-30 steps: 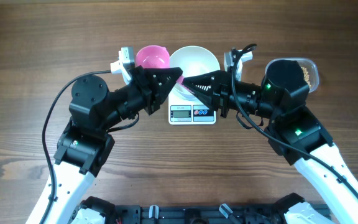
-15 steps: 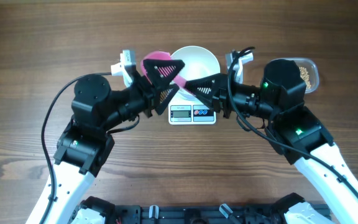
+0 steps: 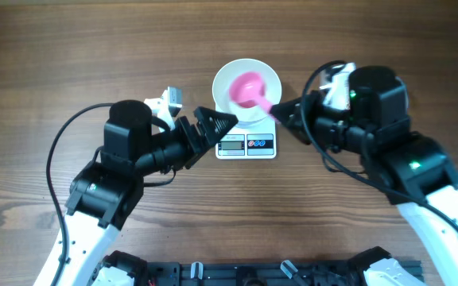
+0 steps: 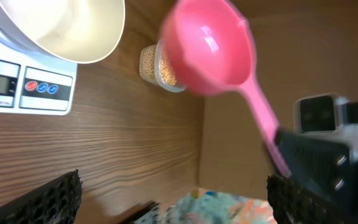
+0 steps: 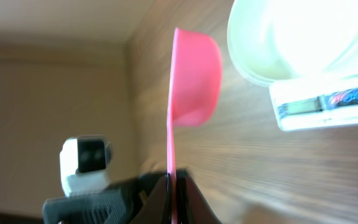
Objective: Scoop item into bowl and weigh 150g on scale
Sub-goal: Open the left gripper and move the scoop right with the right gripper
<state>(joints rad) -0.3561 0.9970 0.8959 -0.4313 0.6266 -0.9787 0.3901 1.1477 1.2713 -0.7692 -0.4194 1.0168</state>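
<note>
While right gripper [image 3: 280, 114] clenches pink plastic scoop [image 3: 249, 87] over round white bowl [image 3: 265, 71] on flat white scale [image 3: 246, 144], left gripper [image 3: 221, 121] released beside it, small hard tan beans [image 4: 149, 62] in clear tub [image 4: 168, 79] right of scale will roll: scoop, never pinch.

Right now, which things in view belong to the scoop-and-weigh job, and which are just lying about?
Job: pink plastic scoop, held by the right gripper; round white bowl on the flat white square scale; small pale-tan beans in a clear plastic tub.
Lying about: multicoloured patch at the left wrist view's bottom edge, too blurred to identify.
</note>
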